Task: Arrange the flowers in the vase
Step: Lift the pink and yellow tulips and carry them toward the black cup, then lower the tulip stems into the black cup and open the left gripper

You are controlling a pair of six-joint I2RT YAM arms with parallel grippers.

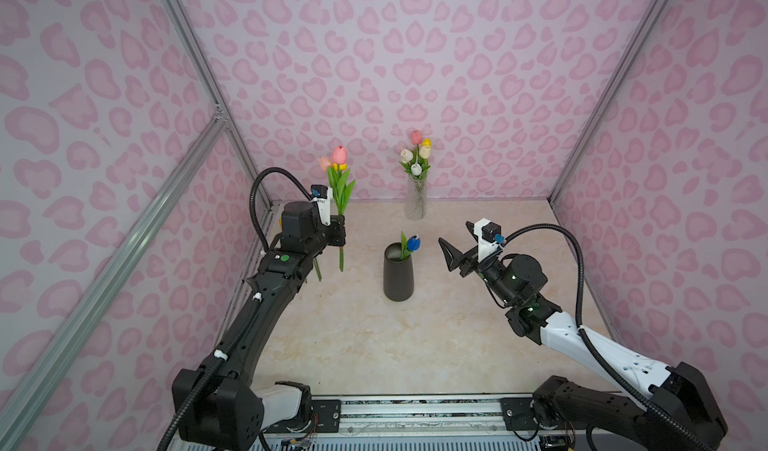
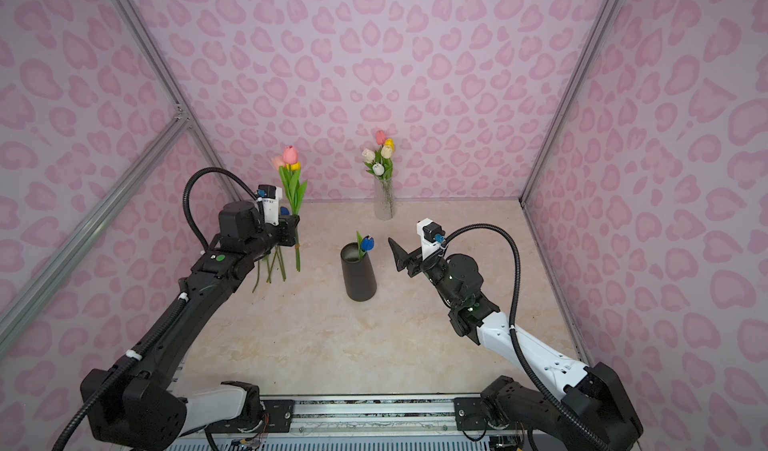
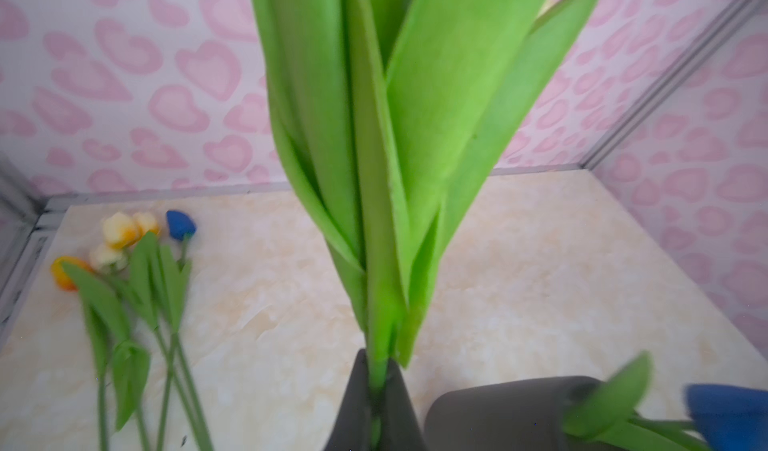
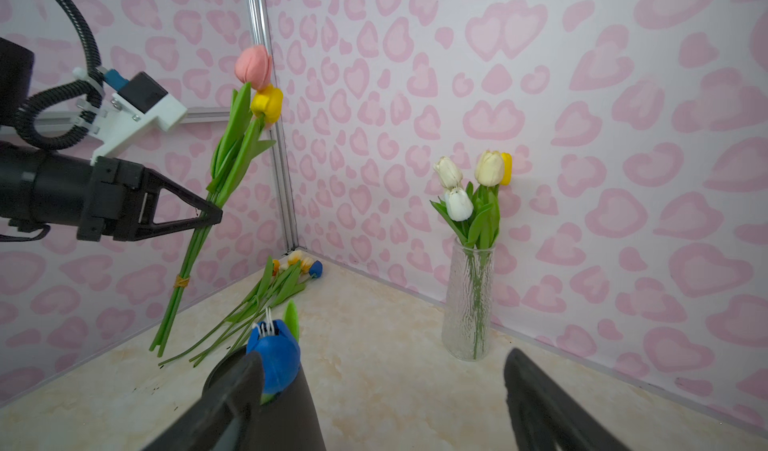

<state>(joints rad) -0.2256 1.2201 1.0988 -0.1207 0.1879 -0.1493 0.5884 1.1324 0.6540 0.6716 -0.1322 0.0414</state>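
Left gripper (image 1: 341,237) clamped bunch (image 1: 341,187) by left wall (image 1: 124,178); right gripper (image 1: 453,232) gaped.
Dark vase (image 1: 398,278) stood between them, glass vase (image 1: 416,201) behind, loose tulips (image 4: 270,291) cornered.

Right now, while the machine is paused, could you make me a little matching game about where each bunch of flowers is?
Things:
1. blue tulip
2. pink-and-yellow bunch
3. white-headed bouquet
4. loose tulips

Places:
A. standing in the clear glass vase
B. lying on the table, near a back corner
C. poking out of the dark vase
D. gripped by the stems in the left pincer, clear of the table

Pairs: 1-C, 2-D, 3-A, 4-B
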